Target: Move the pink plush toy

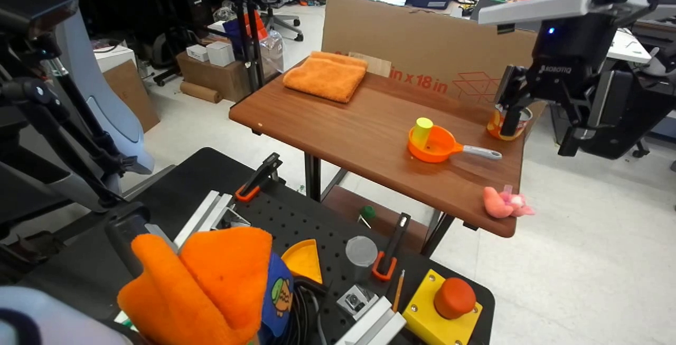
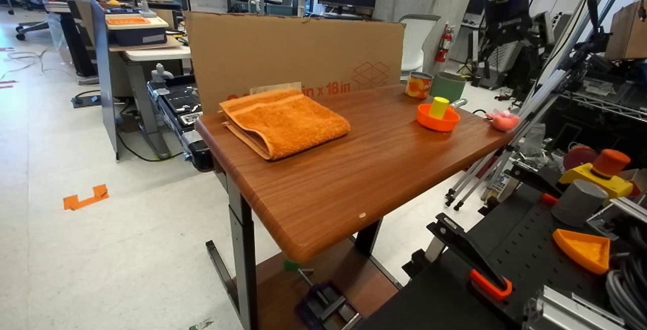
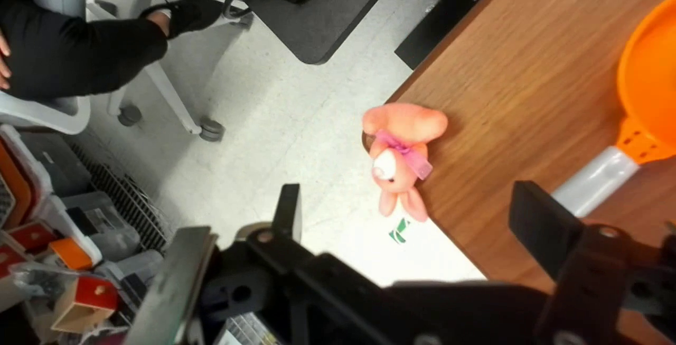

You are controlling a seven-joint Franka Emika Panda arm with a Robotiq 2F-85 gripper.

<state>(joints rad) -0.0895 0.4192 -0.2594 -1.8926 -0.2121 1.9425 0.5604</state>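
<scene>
The pink plush toy (image 1: 499, 204) lies at the table's near right corner in an exterior view. It also shows in an exterior view (image 2: 504, 121) at the table's far end. In the wrist view the toy (image 3: 404, 123) has rabbit ears, a white muzzle and a pink ribbon. Its head and ears reach past the table edge over the floor. My gripper (image 1: 538, 136) is open and empty, raised above the table's right end, apart from the toy. In the wrist view the toy shows beyond the gap between the open fingers (image 3: 406, 192).
An orange strainer bowl (image 1: 449, 147) with a grey handle holds a yellow cup (image 1: 421, 129) on the table (image 1: 369, 128). An orange-labelled can (image 2: 418, 86) and a green container (image 2: 447, 87) stand nearby. A folded orange towel (image 1: 326, 76) lies at the other end, before a cardboard sheet (image 1: 417, 44).
</scene>
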